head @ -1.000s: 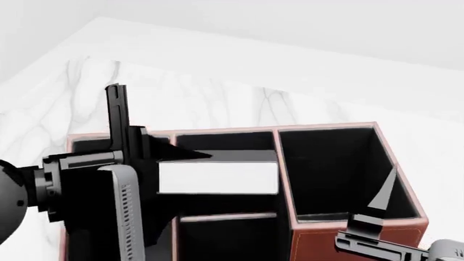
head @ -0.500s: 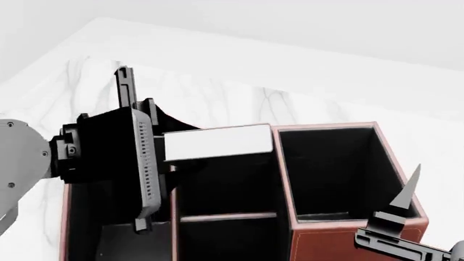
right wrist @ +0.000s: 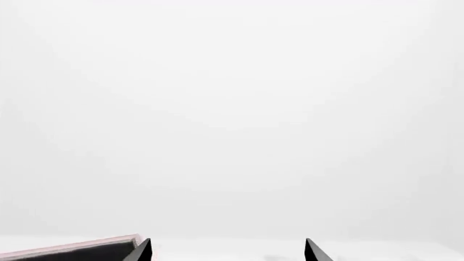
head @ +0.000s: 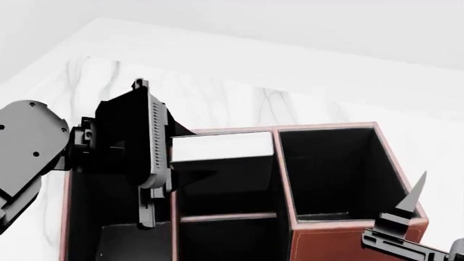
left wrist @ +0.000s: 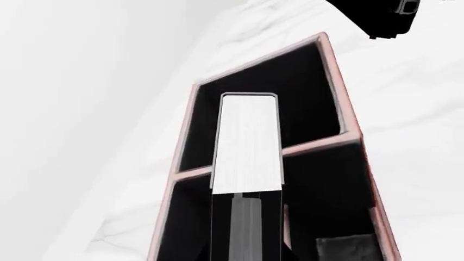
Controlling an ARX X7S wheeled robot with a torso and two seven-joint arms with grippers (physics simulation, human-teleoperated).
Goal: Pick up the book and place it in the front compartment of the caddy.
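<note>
On the white marble table (head: 217, 92), the left gripper (head: 156, 163) grips the book (head: 221, 147) over the caddy (head: 348, 239) (right gripper (right wrist: 226, 251) idle, fingers apart), so lowering and release into the front compartment (head: 225, 190) remain.

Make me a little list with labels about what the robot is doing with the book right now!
book: white page edges up, held over the caddy's middle cells
left end effector: shut on the book
right end effector: open, empty, by the caddy's near right corner
caddy: reddish-brown, black inside, on a marble top
book released: not yet
</note>
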